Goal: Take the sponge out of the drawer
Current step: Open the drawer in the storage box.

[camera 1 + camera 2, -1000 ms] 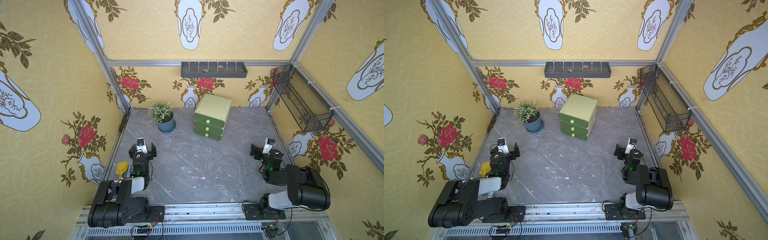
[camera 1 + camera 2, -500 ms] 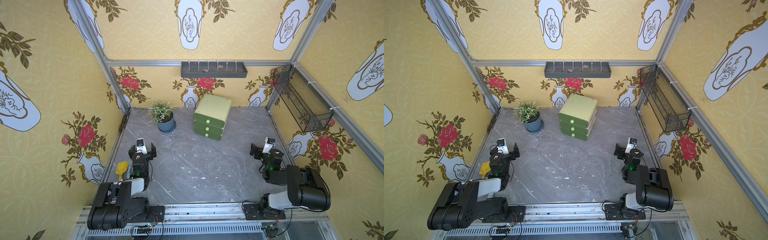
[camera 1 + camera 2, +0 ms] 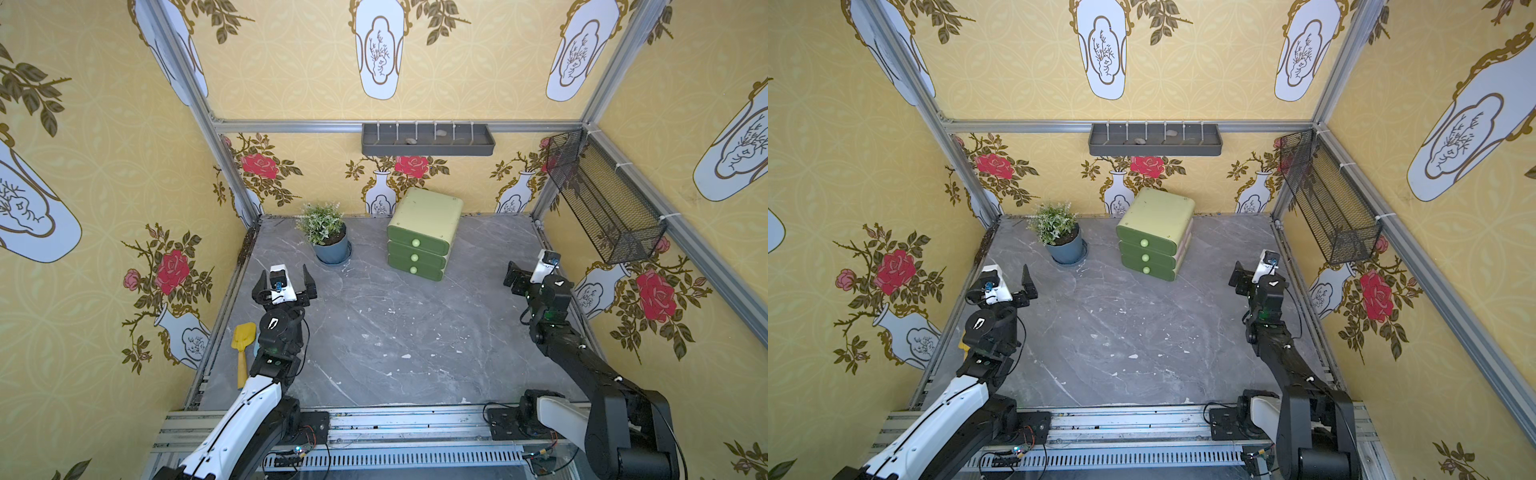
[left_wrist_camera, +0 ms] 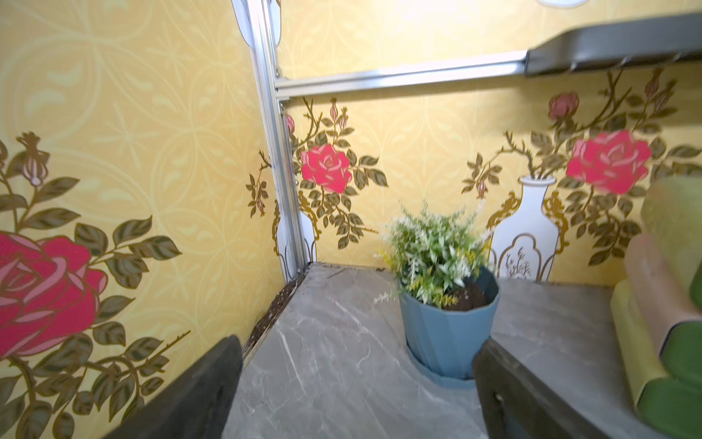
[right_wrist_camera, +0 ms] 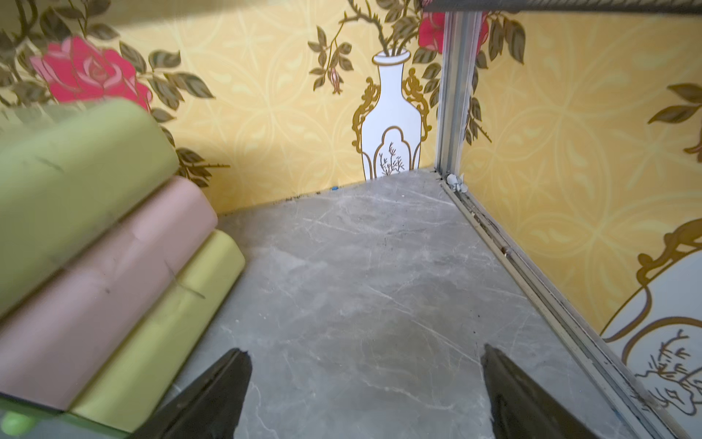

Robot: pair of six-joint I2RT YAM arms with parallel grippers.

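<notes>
The green drawer unit (image 3: 419,232) (image 3: 1154,232) stands at the back of the table, its three drawers all shut. The sponge is hidden. My left gripper (image 3: 284,275) (image 3: 1003,282) hovers open at the left side, pointing at the back wall, with nothing between its fingers (image 4: 359,344). The unit's side (image 4: 676,304) shows at the edge of that wrist view. My right gripper (image 3: 530,270) (image 3: 1252,272) is open and empty at the right side (image 5: 364,351). The unit's side (image 5: 95,228) lies just beside it in its wrist view.
A potted plant (image 3: 326,232) (image 4: 444,289) in a blue pot stands left of the drawer unit. A yellow trowel (image 3: 242,345) lies by the left wall. A wire basket (image 3: 602,203) hangs on the right wall and a grey shelf (image 3: 428,139) on the back wall.
Both arms have stretched out and raised their grippers. Both grippers stay open. The drawers have not moved.
</notes>
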